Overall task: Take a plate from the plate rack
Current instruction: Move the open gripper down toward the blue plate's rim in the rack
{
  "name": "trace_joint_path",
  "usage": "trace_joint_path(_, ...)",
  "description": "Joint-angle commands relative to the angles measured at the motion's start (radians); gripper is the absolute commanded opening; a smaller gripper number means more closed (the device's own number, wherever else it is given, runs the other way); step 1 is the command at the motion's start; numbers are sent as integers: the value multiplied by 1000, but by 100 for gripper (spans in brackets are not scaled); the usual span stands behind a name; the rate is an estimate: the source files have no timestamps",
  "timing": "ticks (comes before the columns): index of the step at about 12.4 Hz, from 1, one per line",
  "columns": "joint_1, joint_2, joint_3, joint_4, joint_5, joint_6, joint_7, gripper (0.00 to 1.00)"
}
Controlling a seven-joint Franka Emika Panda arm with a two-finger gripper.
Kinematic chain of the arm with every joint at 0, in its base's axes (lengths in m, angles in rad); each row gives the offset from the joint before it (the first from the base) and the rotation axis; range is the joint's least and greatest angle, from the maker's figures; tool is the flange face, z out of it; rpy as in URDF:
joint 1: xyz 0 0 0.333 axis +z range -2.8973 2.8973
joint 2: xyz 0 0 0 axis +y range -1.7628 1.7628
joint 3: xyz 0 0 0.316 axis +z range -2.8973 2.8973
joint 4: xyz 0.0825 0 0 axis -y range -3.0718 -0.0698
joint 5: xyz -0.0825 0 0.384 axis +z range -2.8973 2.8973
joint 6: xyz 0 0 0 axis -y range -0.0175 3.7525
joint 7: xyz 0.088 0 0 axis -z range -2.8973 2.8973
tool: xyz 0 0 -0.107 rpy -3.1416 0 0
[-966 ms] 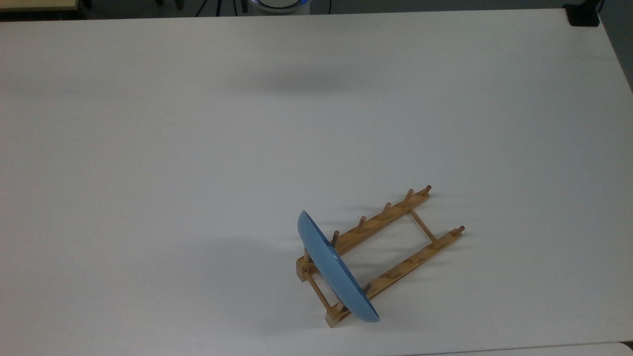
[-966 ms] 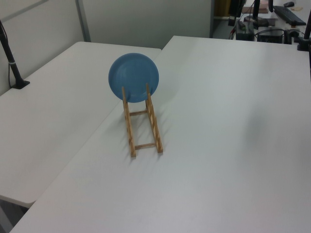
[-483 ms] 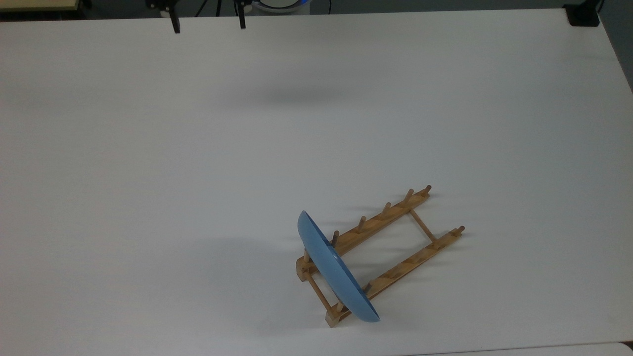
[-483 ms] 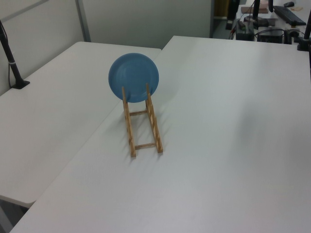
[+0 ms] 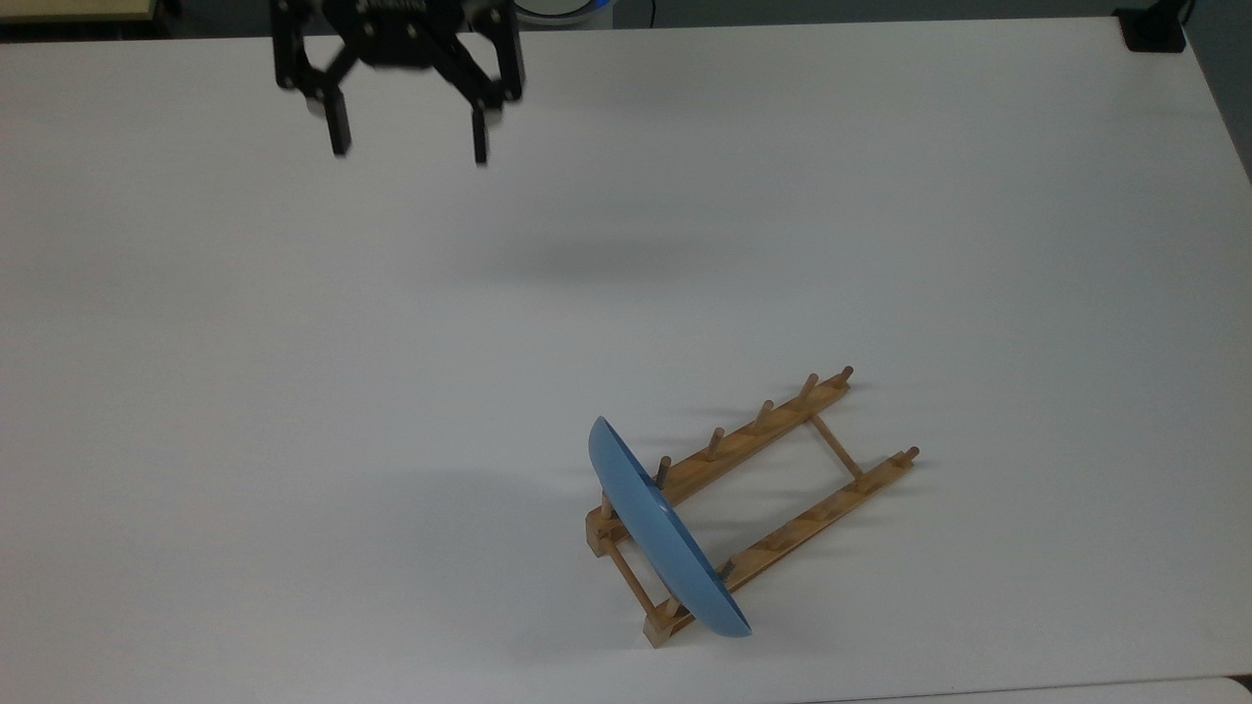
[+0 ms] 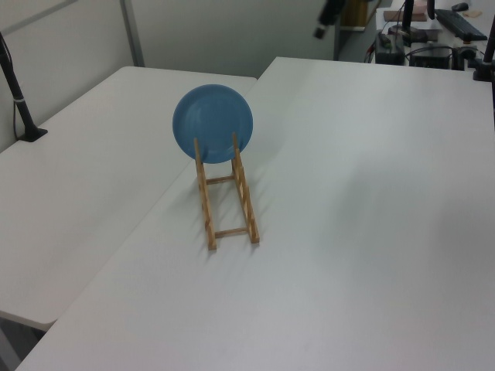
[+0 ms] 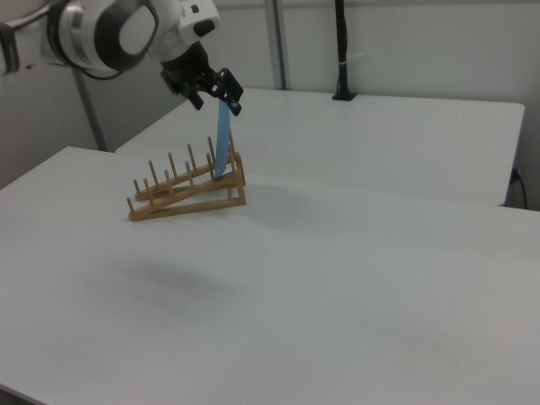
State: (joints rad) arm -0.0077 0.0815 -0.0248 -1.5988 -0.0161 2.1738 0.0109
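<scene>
The light-blue plate [image 5: 665, 538] stands on edge at one end of the wooden plate rack [image 5: 753, 435], leaning against the pegs, at the lower middle of the top view. My gripper [image 5: 409, 137] hangs open and empty above the table near the top view's upper left, well apart from the plate. In the left view the plate [image 6: 213, 124] faces the camera at the far end of the rack [image 6: 203, 201], and the gripper [image 6: 320, 31] shows at the top edge. In the right view the open gripper [image 7: 218, 103] appears just above the edge-on plate [image 7: 223, 139] and rack [image 7: 186, 194].
The rack stands on a wide white table [image 5: 626, 244]. A second white table [image 6: 77, 193] adjoins it at the left view's left, with a black post [image 6: 19, 100] clamped on it. A black clamp [image 5: 1154, 34] sits at the top view's upper right corner.
The gripper has come into the top view from its upper edge and moved further down the picture, fingers spread. Plate and rack have not moved.
</scene>
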Motion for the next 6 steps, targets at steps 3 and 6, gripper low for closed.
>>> trace_joint_path(3,77,141,-4,36,-45,233,256,100)
trace_joint_path(6,117,202,-6,37,-129,390,398,100)
